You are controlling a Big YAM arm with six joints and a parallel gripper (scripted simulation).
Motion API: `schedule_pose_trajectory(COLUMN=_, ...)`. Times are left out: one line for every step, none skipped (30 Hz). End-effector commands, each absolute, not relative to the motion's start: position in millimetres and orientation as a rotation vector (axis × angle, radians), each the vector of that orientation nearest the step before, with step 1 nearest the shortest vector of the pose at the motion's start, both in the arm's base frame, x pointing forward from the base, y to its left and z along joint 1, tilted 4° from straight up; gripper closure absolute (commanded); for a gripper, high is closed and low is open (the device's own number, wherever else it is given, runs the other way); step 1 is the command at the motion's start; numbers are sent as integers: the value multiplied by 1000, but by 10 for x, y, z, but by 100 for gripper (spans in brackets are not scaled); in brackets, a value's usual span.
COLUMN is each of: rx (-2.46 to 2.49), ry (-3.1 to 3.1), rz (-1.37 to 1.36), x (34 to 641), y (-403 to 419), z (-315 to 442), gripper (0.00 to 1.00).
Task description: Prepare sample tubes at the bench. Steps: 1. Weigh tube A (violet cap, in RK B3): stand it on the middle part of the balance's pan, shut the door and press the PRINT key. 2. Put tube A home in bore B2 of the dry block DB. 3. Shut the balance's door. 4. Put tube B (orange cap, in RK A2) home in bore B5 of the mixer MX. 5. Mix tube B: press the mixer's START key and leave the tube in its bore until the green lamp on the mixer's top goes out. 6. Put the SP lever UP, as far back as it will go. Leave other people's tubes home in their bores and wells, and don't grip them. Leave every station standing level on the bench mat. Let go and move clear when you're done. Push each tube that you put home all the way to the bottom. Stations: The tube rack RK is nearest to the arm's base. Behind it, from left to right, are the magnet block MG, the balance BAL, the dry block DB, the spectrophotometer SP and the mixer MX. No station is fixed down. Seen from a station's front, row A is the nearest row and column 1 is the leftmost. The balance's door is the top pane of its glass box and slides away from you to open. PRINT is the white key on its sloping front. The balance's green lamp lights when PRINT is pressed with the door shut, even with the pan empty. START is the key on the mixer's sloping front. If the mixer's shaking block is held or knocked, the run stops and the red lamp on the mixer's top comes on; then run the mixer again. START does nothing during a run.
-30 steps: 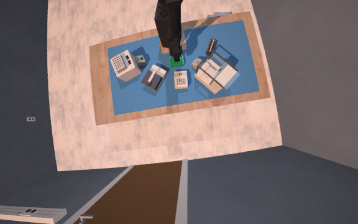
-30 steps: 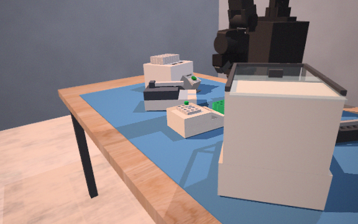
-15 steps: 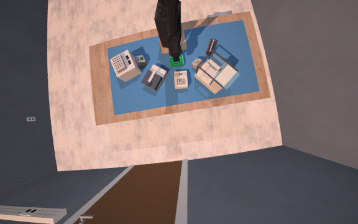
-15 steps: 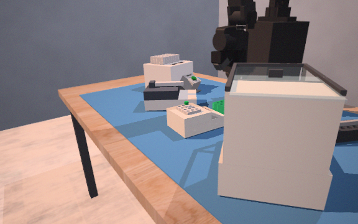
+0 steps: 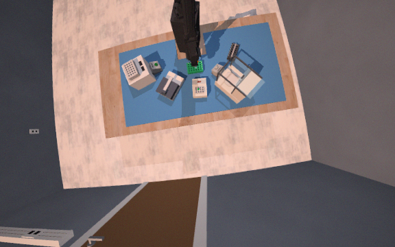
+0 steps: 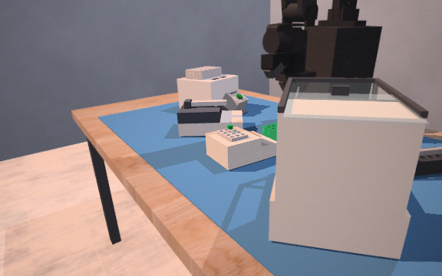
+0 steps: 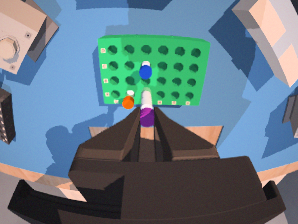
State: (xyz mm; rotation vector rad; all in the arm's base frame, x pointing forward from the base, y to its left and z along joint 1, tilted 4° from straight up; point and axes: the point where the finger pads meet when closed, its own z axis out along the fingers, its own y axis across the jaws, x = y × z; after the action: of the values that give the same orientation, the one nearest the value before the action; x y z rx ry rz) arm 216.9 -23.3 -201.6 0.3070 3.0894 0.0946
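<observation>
My gripper had its jaws clamped on tube A, above the rack; weighing and homing it remained. Tube B sat racked, its mixing undone. Blue mat covered the wood-edged bench, near grey walls

The top view looks steeply down from high over the floor, far enough back to take in the whole bench. The exterior view sits low and close behind the balance, facing across the bench toward the arm. The wrist view looks down past the gripper at the nearby tube rack, which all three share.
</observation>
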Motion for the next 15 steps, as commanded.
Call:
schedule_pose_trajectory(rx=308, ry=3104, rz=98, x=2077, y=-250, z=-1951, gripper=91)
schedule_pose_trajectory(rx=308, ry=3104, rz=98, x=2075, y=-249, z=-1950, gripper=91)
schedule_pose_trajectory(rx=310, ry=3117, rz=100, x=2037, y=-243, z=-1975, gripper=91)
schedule_pose_trajectory(rx=311, ry=3124, rz=101, x=2020, y=-239, z=-1994, gripper=91)
schedule_pose_trajectory(rx=311, ry=3124, rz=101, x=2019, y=-239, z=-1995, gripper=91)
schedule_pose_trajectory(rx=309, ry=3126, rz=101, x=2015, y=-235, z=-1997, gripper=91)
schedule_pose_trajectory(rx=309, ry=3125, rz=101, x=2016, y=-235, z=-1996, gripper=91)
schedule_pose_trajectory(rx=309, ry=3125, rz=101, x=2016, y=-235, z=-1996, gripper=91)
schedule_pose_trajectory(rx=309, ry=3125, rz=101, x=2017, y=-235, z=-1996, gripper=91)
schedule_pose_trajectory(rx=309, ry=3125, rz=101, x=2017, y=-235, z=-1996, gripper=91)
schedule_pose_trajectory(rx=309, ry=3125, rz=101, x=2017, y=-235, z=-1996, gripper=91)
schedule_pose_trajectory(rx=309, ry=3125, rz=101, x=2017, y=-235, z=-1996, gripper=91)
schedule_pose_trajectory(rx=309, ry=3125, rz=101, x=2017, y=-235, z=-1996, gripper=91)
schedule_pose_trajectory(rx=309, ry=3125, rz=101, x=2017, y=-235, z=-1996, gripper=91)
schedule_pose_trajectory(rx=309, ry=3125, rz=101, x=2017, y=-235, z=-1996, gripper=91)
